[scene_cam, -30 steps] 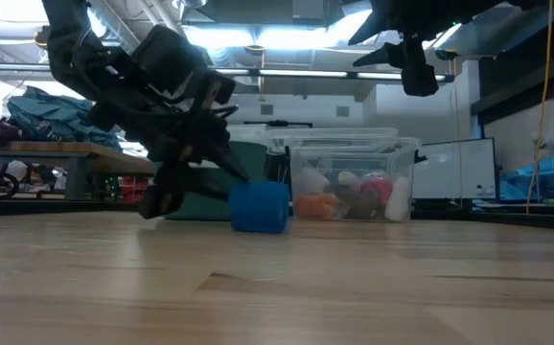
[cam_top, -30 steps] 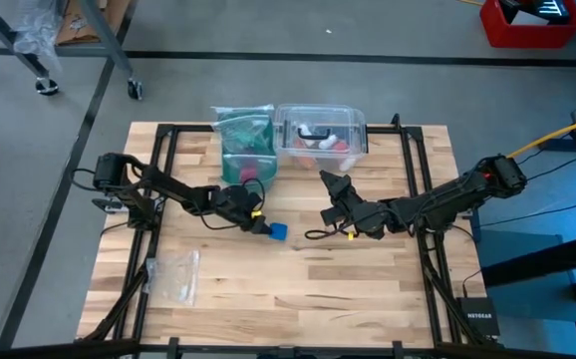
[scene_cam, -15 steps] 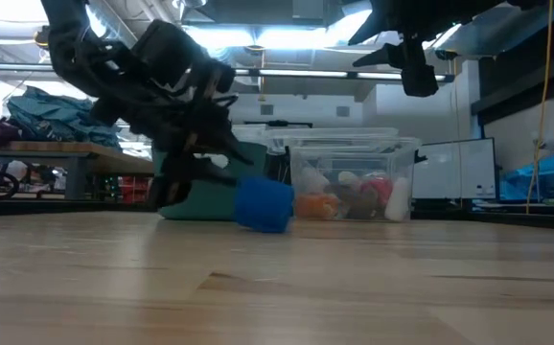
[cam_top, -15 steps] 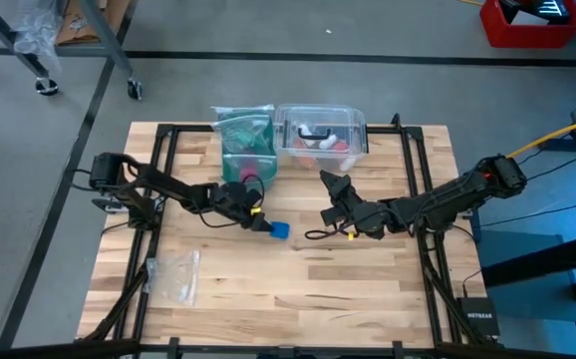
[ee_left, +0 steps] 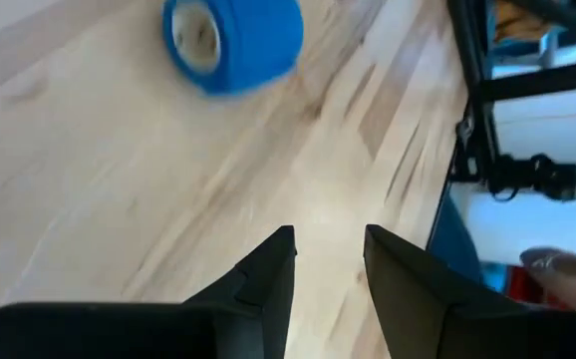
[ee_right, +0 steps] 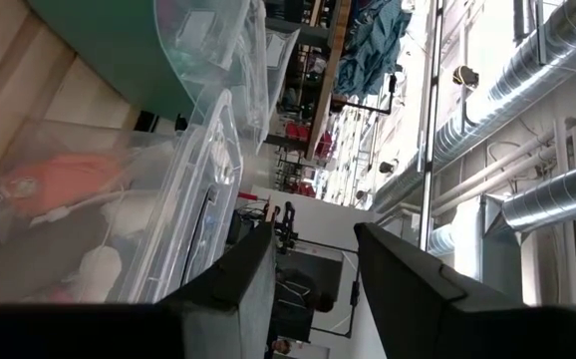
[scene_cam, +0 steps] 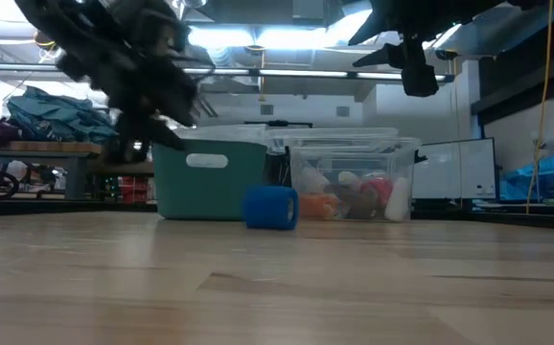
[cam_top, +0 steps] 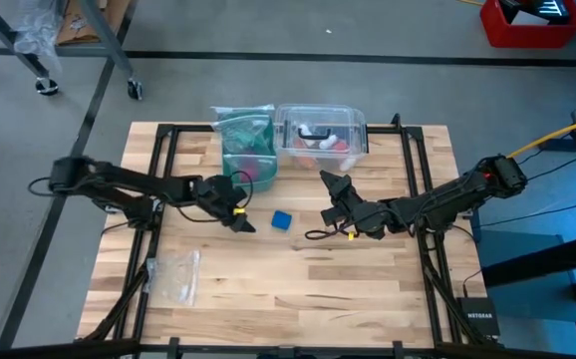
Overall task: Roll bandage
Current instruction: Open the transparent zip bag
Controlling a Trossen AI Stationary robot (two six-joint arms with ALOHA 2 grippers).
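Observation:
The bandage (cam_top: 282, 220) is a bright blue roll lying on its curved side on the wooden table, its hollow core (ee_left: 196, 35) facing my left gripper. It also shows in the low view (scene_cam: 270, 208). My left gripper (cam_top: 241, 221) hangs above the table to the roll's left, open, with nothing between its fingers (ee_left: 328, 239). My right gripper (cam_top: 330, 181) hovers high to the right of the roll, open and empty (ee_right: 313, 239), pointing toward the clear box.
A clear plastic box (cam_top: 320, 135) with small items and a teal container (cam_top: 245, 140) stand at the table's far edge. A clear zip bag (cam_top: 175, 274) lies near the front left. Black frame rails (cam_top: 164, 150) run along both sides.
My left gripper has drawn back from the bandage toward the table's left edge and risen off the table. The roll has shifted a little toward the far right and now lies by itself, apart from the fingers. My right arm has kept still.

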